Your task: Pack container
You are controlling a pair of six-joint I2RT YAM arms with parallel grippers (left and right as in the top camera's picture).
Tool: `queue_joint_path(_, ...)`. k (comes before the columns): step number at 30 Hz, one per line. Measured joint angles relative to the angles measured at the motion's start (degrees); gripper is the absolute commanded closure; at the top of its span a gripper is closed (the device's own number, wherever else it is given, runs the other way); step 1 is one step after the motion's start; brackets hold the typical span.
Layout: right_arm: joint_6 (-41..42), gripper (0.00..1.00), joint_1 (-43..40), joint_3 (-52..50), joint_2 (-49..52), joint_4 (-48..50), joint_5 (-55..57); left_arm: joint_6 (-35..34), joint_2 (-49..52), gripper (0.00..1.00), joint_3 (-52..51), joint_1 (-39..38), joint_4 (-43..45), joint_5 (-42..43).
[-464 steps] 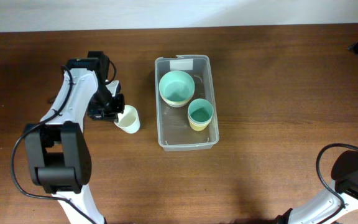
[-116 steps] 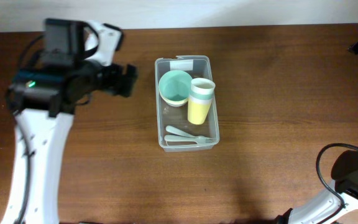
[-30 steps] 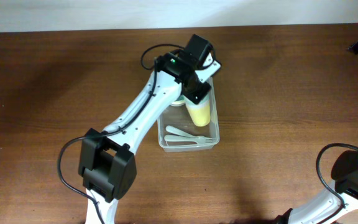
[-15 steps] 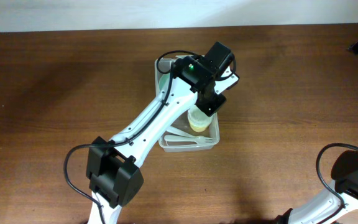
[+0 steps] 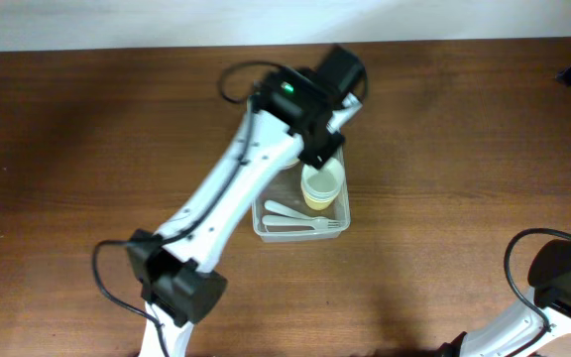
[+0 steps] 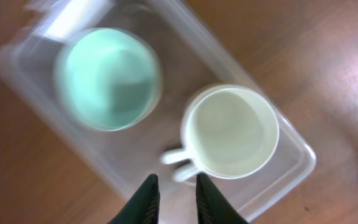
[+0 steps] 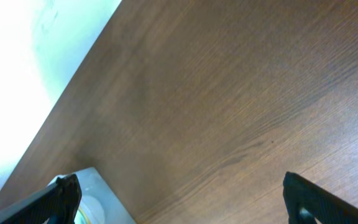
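**Overhead, the left tool [image 6: 174, 199] is hanging above the container [image 5: 300, 234]**

Its two dark fingers are sitting all but closed, with only a narrow gap between the tips, and nothing is lying between them. Directly beneath them, the clear container is standing on the dark wooden bench [image 5: 444, 149], near the far edge and slightly left of the middle. Inside it, a mint bowl [image 6: 107, 78] is sitting at the end with the white label [image 6: 73, 15], and a cream cup [image 6: 232, 134] is standing upright just beside it. Pale utensils [image 5: 300, 213] are lying flat past the cup, at the near end, their handle ends showing just ahead of the fingertips in the left wrist view. The left arm [image 5: 236, 188] is reaching diagonally across the bench from the near left.

The right tool [image 7: 182, 202] is spreading its fingers wide and gripping nothing, with bare wood grain running beneath it. A pale wall [image 5: 266, 20] is running along the far edge of the bench.
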Motion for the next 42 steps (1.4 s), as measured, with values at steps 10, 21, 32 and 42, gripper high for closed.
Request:
queue_joint_path(10, 0.0, 0.01, 0.0, 0.0, 0.0, -0.02, 0.02, -6.91, -7.85, 0.0, 18.56, 22.43, -10.73, -2.19)
queue_joint_path(21, -0.04, 0.01, 0.0, 0.0, 0.0, -0.02, 0.0, -7.28, -11.04, 0.0, 18.73, 44.52, -10.8, -1.7)
queue_joint_path(32, 0.02, 0.01, 0.0, 0.0, 0.0, -0.02, 0.0, -7.3, -11.02, 0.0, 18.71, 49.48, -10.82, -1.66)
queue_joint_path(42, -0.02, 0.01, 0.39, 0.0, 0.0, -0.02, 0.0, -7.3, -11.02, 0.0, 18.71, 49.48, -10.82, -1.66)
